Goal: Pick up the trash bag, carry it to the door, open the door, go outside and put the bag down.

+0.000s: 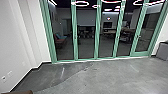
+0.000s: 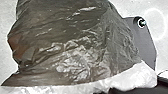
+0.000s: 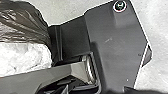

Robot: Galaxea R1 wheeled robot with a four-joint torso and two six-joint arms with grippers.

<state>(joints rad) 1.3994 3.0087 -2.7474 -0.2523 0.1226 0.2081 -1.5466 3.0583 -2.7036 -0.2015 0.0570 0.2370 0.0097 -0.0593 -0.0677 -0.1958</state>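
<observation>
Carrying seems in hand
Crinkled dark plastic trash bag (image 2: 75,37) lies beside robot's flat grey plate (image 3: 117,37) (pinched or not, I cannot tell); next move needs steady approach to green-framed glass doors (image 1: 97,37)

white wall (image 1: 17,42) — left | grey floor (image 1: 105,77) | lit ring lights (image 1: 81,5) | grey box (image 1: 162,51) — right edge

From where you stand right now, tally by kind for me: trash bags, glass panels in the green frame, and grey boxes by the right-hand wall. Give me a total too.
Trash bag: 1
Glass panels: 5
Grey box: 1
Total: 7
</observation>
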